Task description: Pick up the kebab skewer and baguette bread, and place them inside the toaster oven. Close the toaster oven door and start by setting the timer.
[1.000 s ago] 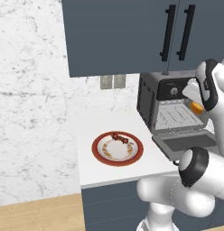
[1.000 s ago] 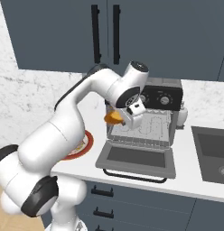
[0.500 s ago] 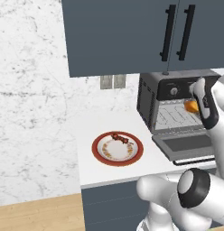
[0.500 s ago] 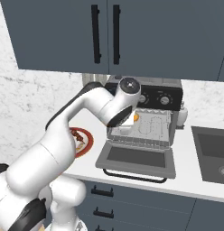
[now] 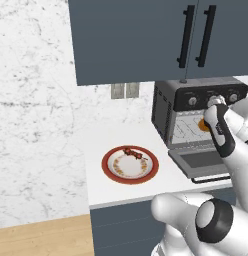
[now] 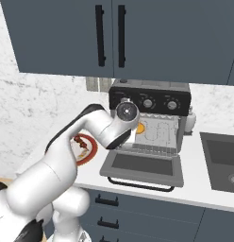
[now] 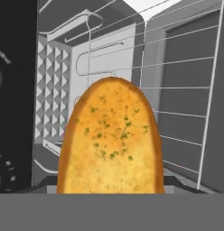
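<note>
The baguette bread [image 7: 111, 140], golden with green flecks, stands close before the camera in the hand view, and my gripper [image 5: 208, 125] is shut on it. It shows as an orange spot [image 5: 203, 124] at the mouth of the toaster oven [image 5: 196, 95], just inside the cavity [image 6: 140, 127]. Wire racks [image 7: 177, 90] lie behind it. The toaster oven door [image 6: 142, 165] hangs open and flat toward the counter edge. The kebab skewer [image 5: 135, 152] lies on the red-rimmed plate [image 5: 108, 170] to the left of the oven.
Dark wall cabinets [image 5: 146, 40] hang right above the oven. A sink [image 6: 222, 160] is set into the counter to the oven's right, with a small white jar [image 6: 190, 118] beside the oven. My own arm [image 6: 90, 127] arches over the plate side.
My gripper has carried the baguette bread from in front of the open door into the oven's mouth. The plate and kebab skewer have stayed put.
</note>
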Available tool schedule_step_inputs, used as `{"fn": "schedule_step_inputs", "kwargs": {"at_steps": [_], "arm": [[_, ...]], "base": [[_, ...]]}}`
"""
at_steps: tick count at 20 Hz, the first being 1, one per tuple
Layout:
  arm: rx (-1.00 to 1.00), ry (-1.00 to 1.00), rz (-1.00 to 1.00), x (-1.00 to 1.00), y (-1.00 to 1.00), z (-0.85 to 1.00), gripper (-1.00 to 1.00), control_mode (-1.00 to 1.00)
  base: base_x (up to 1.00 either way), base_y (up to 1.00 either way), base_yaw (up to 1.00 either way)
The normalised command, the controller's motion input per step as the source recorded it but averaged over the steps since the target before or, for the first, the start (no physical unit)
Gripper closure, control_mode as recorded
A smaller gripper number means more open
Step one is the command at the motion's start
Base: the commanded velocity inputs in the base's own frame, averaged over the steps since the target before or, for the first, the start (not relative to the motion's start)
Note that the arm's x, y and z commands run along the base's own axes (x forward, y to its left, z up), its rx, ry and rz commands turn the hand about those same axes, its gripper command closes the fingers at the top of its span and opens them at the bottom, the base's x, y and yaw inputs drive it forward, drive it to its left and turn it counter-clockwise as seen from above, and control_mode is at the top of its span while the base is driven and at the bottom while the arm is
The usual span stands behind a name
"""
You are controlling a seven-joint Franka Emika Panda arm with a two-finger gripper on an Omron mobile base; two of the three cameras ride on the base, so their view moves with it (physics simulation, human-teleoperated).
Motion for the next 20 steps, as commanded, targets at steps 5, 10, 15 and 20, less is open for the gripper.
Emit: {"fn": "schedule_step_inputs", "kwargs": {"at_steps": [5, 10, 15, 20], "arm": [[0.0, -0.03, 0.0, 0.38, -0.18, -0.01, 1.0, -1.0], [0.0, 0.0, 0.0, 0.32, 0.0, 0.0, 1.0, -1.0], [0.0, 0.0, -0.02, 0.24, 0.0, 0.0, 1.0, -1.0], [0.0, 0.0, -0.02, 0.17, 0.0, 0.0, 1.0, -1.0]], "base": [[0.0, 0.0, 0.0], [0.0, 0.0, 0.0], [0.0, 0.0, 0.0], [0.0, 0.0, 0.0]]}}
